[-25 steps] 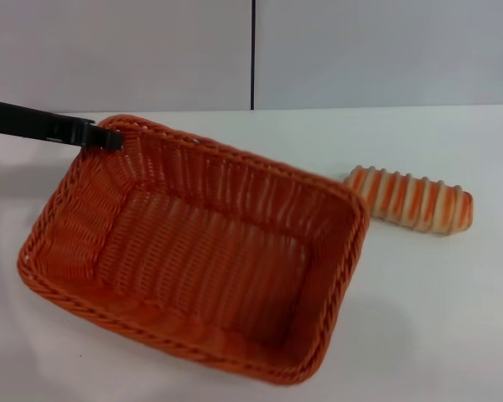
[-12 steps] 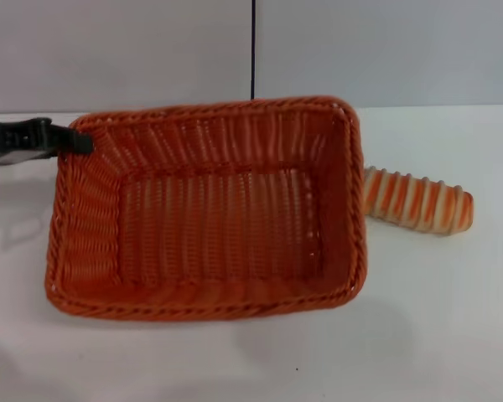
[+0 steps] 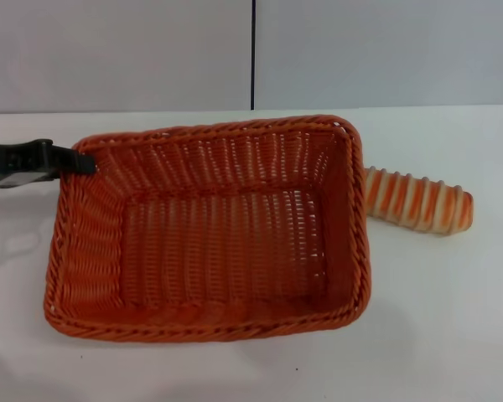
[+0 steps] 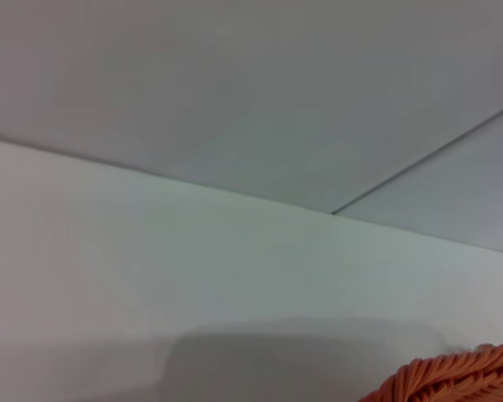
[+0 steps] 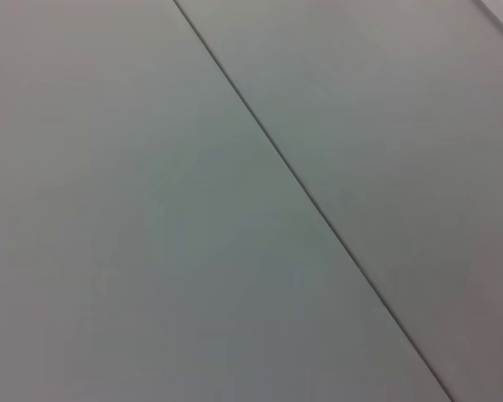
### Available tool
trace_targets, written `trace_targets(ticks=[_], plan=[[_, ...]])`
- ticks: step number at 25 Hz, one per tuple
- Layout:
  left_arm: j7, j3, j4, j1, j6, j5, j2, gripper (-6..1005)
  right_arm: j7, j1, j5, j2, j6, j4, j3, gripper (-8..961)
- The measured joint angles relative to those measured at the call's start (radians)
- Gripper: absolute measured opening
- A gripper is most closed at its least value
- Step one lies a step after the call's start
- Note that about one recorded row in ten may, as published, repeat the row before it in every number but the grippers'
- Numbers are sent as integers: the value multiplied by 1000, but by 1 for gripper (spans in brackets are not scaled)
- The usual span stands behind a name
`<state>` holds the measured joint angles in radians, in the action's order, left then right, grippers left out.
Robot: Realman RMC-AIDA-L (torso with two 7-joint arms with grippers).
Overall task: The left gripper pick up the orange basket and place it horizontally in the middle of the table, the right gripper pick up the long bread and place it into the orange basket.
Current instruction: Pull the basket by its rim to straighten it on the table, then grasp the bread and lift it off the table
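Observation:
The orange basket (image 3: pixel 203 330) lies lengthwise across the middle of the white table (image 3: pixel 436 327), its open side up. My left gripper (image 3: pixel 82 162) reaches in from the left and is shut on the braided rim at the basket's far left corner. A bit of that rim (image 4: pixel 461 378) also shows in the left wrist view. The long bread (image 3: pixel 419 201), cream with orange-brown stripes, lies on the table just beyond the basket's right end, its near tip hidden behind the rim. The right gripper is out of view; its wrist camera shows only the wall.
A grey wall with a dark vertical seam (image 3: pixel 252 54) stands behind the table's far edge. Bare tabletop lies in front of the basket and to the right of the bread.
The left gripper swung the basket from a diagonal pose to lie straight across the table, then brought it a little lower and nearer. The bread has not moved.

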<state>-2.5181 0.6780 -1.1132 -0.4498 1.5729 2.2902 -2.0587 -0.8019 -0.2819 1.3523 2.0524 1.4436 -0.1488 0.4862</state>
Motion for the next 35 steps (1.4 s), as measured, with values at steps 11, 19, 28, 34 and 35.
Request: trace_targets(ticks=[11, 19, 28, 34, 35], plan=[[35, -6, 31, -21, 44, -9, 8, 335, -5, 8, 1, 1, 2, 0, 0, 725], [64, -25, 26, -21, 49, -25, 23, 561, -100, 15, 1, -3, 6, -60, -108, 725], [531, -232, 140, 30, 131, -510, 37, 642, -848, 36, 153, -157, 105, -510, -640, 724], [815, -248, 292, 87, 160, -783, 10, 643, -1198, -103, 515, -273, 384, -821, -673, 723], [836, -249, 304, 89, 161, -792, 8, 643, -1229, -134, 580, -284, 415, -863, -681, 723]])
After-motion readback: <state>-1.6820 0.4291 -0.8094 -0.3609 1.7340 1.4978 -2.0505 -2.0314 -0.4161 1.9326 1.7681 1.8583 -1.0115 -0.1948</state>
